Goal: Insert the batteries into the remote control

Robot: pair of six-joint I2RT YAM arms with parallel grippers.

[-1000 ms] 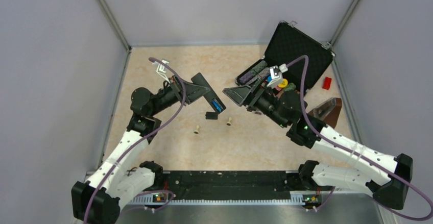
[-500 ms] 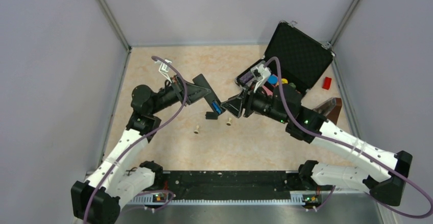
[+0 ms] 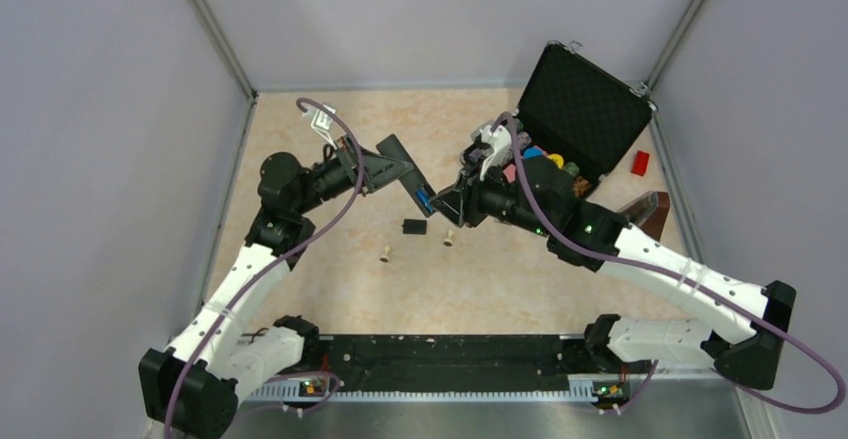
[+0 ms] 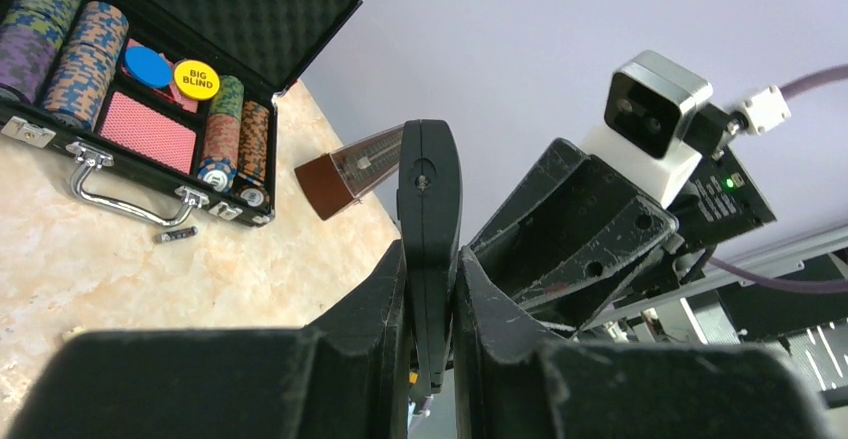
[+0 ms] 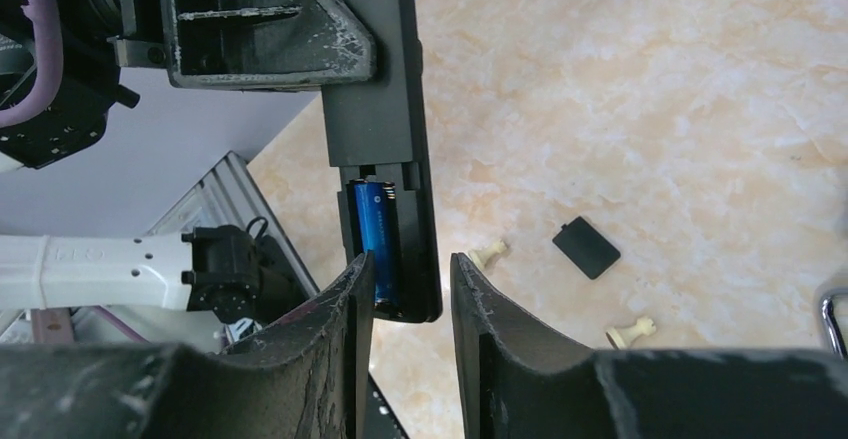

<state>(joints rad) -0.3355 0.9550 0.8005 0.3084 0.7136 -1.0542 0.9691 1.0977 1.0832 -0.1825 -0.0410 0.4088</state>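
**Status of the loading procedure**

1. Position of the workpiece. The slim, flat black rectangular remote control [image 4: 430, 179] is held in the air above the beige marble-pattern counter [image 5: 650, 89]. It does not rest on the counter. The left tool [image 4: 430, 254] is clamped on it, one jaw pressed against each flat face.

2. Compartment. The battery bay at the free end of the remote control is uncovered. The small black rectangular back cover [image 5: 586, 247] lies flat on the counter, well apart from the remote control.

3. Cells. A tiny blue cylindrical battery [image 5: 378, 244] sits lengthwise in the bay. The right wrist view shows no second cell beside it. A loose cell lies on the counter near the case's handle.

4. Right tool [image 5: 410, 269]. Its jaws stand apart and are in front of the open bay of the remote control. Contact cannot be confirmed.

5. Assessment. Insertion appears only partly complete. The likely remaining work is to press the cell fully home, load the loose cell, and refit the back cover.

6. Nearby items. Two small beige pawn-shaped pegs [image 5: 490, 252] stand close to the back cover.
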